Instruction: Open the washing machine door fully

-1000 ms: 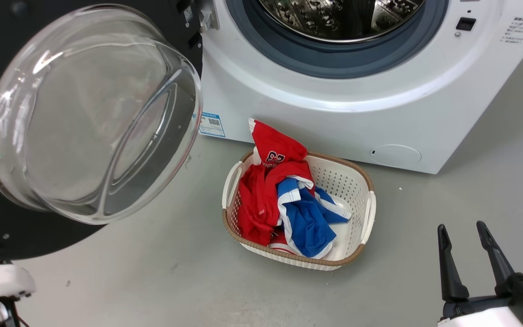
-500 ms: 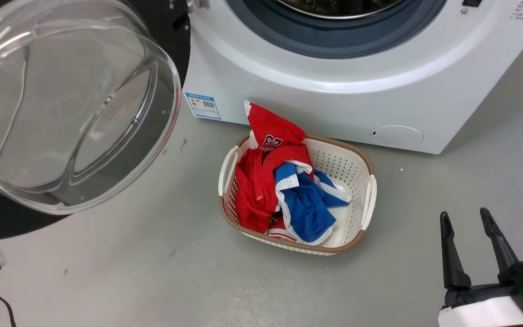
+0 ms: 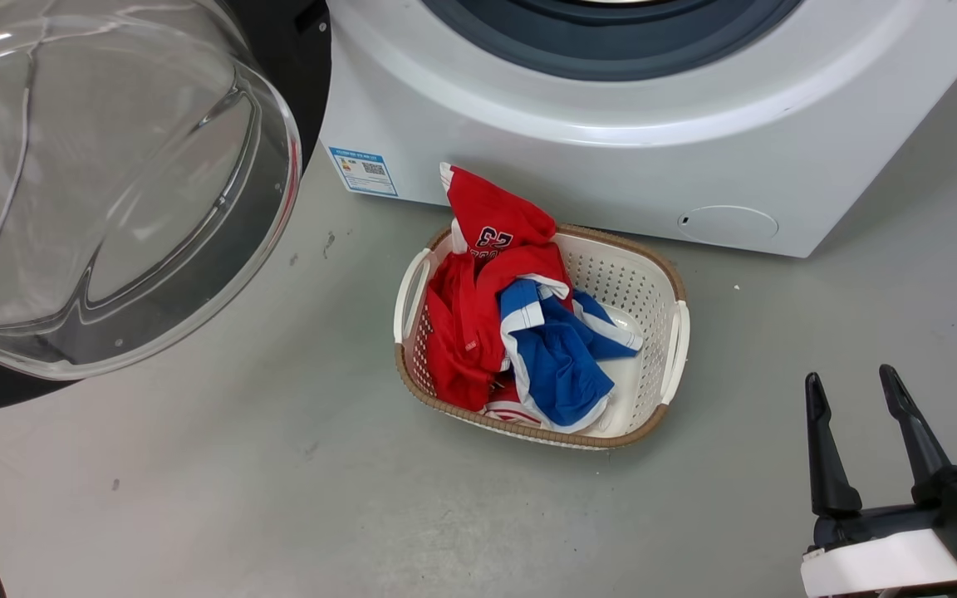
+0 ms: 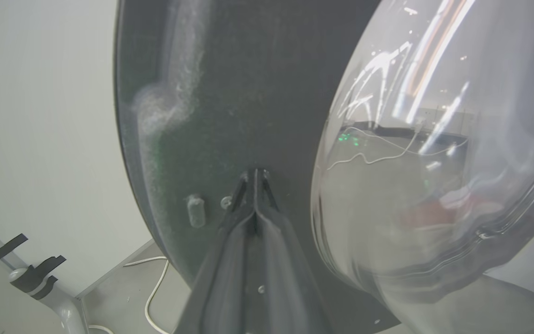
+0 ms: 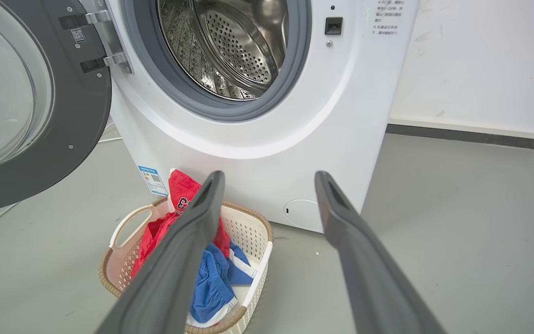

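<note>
The washing machine door [image 3: 283,58], a black disc with a bulging clear glass bowl [image 3: 113,183], stands swung out at the left of the white washing machine [image 3: 578,158]. In the left wrist view my left gripper [image 4: 254,172] is shut, its tips resting against the door's black inner face [image 4: 230,93] just left of the glass. The right wrist view shows the door [image 5: 81,120] hanging on its metal hinge [image 5: 104,41] beside the bare steel drum [image 5: 230,41]. My right gripper [image 3: 851,375] hovers open over the floor at the lower right, holding nothing.
A white laundry basket [image 3: 674,349] with red and blue clothes [image 3: 478,316] sits on the grey floor right in front of the machine. A white cable [image 4: 153,290] lies on the floor behind the door. A white wall [image 5: 475,60] runs to the machine's right.
The head camera has tilted down, sliding the machine up the picture. The door has swung a little further left, away from the machine. My left forearm has slipped out at the lower left.
</note>
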{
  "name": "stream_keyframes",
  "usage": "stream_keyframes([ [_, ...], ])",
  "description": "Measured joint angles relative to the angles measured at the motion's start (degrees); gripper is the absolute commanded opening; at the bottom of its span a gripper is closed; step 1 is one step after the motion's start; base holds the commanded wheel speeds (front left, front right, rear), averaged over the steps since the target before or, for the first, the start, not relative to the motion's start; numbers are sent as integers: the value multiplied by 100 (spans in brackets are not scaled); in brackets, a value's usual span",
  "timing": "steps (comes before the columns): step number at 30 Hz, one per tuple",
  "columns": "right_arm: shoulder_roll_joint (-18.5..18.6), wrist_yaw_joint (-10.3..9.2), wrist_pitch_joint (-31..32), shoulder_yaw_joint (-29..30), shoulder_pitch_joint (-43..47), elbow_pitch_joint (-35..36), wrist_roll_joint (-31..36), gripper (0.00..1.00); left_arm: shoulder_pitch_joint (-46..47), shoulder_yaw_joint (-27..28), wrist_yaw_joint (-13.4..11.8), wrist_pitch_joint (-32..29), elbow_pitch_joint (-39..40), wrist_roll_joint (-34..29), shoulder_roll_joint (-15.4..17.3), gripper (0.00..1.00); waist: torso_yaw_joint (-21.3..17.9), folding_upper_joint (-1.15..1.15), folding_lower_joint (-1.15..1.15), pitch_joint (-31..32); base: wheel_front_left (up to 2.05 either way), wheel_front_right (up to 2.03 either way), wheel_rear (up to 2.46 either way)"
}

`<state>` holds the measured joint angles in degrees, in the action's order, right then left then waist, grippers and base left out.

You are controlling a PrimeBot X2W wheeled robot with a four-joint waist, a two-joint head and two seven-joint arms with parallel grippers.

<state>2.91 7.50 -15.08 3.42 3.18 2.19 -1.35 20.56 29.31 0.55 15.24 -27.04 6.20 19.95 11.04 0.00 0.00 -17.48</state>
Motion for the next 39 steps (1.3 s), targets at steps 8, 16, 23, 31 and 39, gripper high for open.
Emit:
stream_keyframes([
  [8,1,0,0,8,26,-67,-70,100,-163,9,211,-1,281,-267,-27,0,-14,0,0,275,0,0,0],
  [16,1,-1,0,60,181,-69,-209,100,-772,-192,399,-1,1340,-521,-137,0,-53,0,0,763,0,0,0],
  [23,0,0,0,118,311,36,-221,100,-1236,-753,452,-1,2329,-738,-495,0,-128,0,0,1152,0,0,0],
  [31,0,0,0,52,545,158,-258,100,-1917,-1543,432,-1,3055,-988,-1025,0,-326,0,-1,1550,0,0,0],
  [39,0,-1,-1,55,715,201,-275,100,-2291,-1984,423,-1,3105,-958,-1277,0,-584,0,-1,1776,0,0,0],
])
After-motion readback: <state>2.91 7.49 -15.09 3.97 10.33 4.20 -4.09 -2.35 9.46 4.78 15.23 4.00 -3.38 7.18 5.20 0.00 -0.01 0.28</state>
